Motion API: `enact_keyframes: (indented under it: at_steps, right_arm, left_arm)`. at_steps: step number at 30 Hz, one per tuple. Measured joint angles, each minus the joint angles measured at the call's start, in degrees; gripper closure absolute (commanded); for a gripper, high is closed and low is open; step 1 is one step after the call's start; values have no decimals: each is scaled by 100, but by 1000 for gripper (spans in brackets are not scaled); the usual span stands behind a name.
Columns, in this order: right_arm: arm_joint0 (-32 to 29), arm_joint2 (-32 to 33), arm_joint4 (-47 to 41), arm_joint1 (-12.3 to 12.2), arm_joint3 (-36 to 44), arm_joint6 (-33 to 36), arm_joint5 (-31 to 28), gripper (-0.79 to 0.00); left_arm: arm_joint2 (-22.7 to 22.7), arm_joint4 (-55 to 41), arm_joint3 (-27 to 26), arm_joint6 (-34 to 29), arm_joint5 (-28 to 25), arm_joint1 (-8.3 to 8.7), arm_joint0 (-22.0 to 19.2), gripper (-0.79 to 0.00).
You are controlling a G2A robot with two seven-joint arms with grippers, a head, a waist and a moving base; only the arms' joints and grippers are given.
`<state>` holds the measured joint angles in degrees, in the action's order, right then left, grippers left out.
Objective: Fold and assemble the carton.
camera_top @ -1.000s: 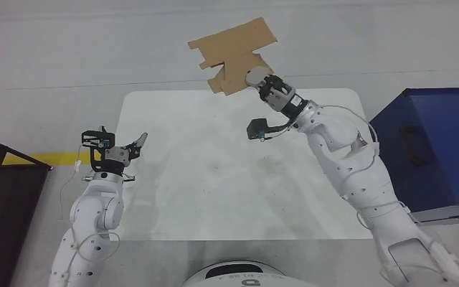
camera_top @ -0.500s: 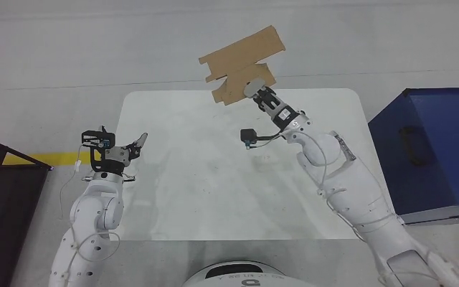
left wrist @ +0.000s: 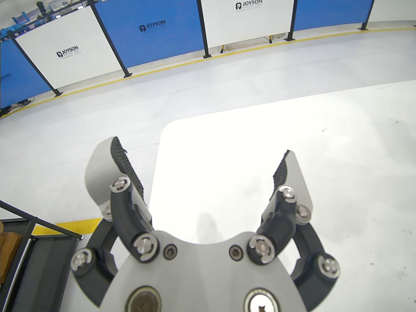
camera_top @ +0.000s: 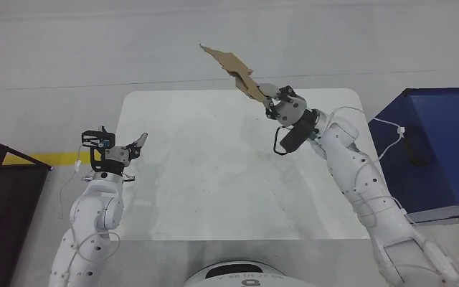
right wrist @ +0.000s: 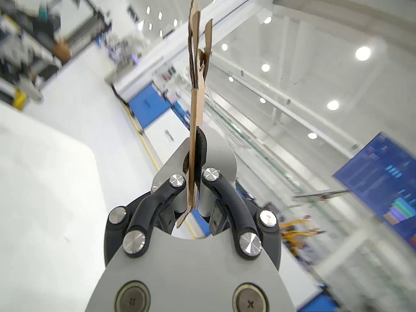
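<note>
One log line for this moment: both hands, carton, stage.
right hand: shut on carton, raised off table | left hand: open, empty, at table's left edge | stage: carton flat, not yet assembled

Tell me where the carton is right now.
The flat carton is clamped in the right claw, held above the white table's far edge in the top view.

**Our count at the table**

We count one flat brown cardboard carton blank [camera_top: 233,68], one white rounded-corner table [camera_top: 201,186], and two grey-and-black metal grippers: the left gripper [left wrist: 200,150] and the right gripper [right wrist: 195,142]. Beside the table we count one dark blue box-shaped bin [camera_top: 423,143] and one black metal-framed rack [camera_top: 18,194].
</note>
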<state>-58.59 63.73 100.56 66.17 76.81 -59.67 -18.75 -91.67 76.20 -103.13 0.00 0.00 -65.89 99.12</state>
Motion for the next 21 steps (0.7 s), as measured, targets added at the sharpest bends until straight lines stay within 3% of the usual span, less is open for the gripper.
enact_keyframes:
  at_steps: [3,6,17,19,21]
  right_arm:
    - [251,-198,-765,81,-667,-711,-621,0]
    - [410,-360,-956,132,-1139,-1104,-909,0]
    - [409,-356,-938,130,-1129,-1090,-898,0]
    - [401,-369,-952,133,-1113,-1101,-912,0]
    - [398,-518,-1192,156,-996,-1268,-1186,0]
  left_arm:
    - [0,0,0,0,0,0,0,-785]
    - [0,0,0,0,0,0,0,-785]
    - [2,-5,0,6,-7,0,-2,-785]
    - [66,-96,-53,33,-267,6,-43,-785]
    - [162,-348,-170,-168,-950,24,-163,-785]
